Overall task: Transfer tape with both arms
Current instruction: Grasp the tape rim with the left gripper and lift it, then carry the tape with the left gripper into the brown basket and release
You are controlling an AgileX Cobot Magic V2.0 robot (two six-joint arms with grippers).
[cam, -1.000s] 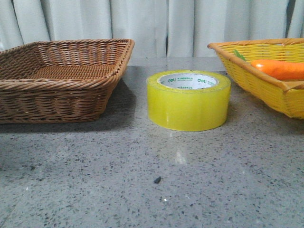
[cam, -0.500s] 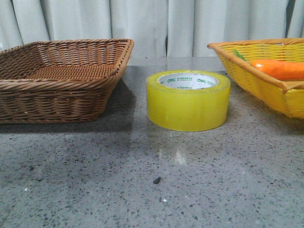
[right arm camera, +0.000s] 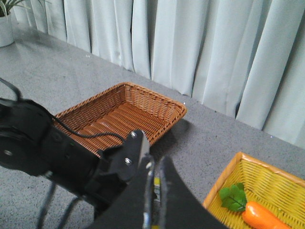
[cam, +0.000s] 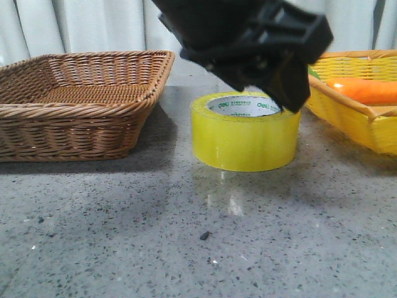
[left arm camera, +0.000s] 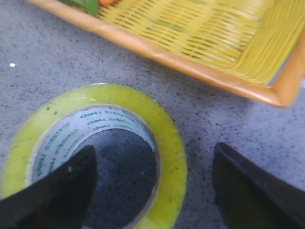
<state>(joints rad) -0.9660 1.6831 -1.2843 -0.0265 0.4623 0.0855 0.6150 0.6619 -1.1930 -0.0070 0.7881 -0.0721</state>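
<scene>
Your left tool (left arm camera: pixel 152 191) hangs wide open straight over the tape (cam: pixel 246 131), which lies flat on the table (cam: pixel 186 236) between the baskets, one finger (left arm camera: pixel 52 191) above its core, the other outside its wall; the right tool (right arm camera: pixel 155 200), closed, stays high.

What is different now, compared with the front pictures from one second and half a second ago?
The left gripper has come into view from above and now hangs open over the tape, one finger over the core hole, one outside the roll. It has not closed on it. The tape, the brown basket, the yellow basket and the carrot stayed in place.
</scene>
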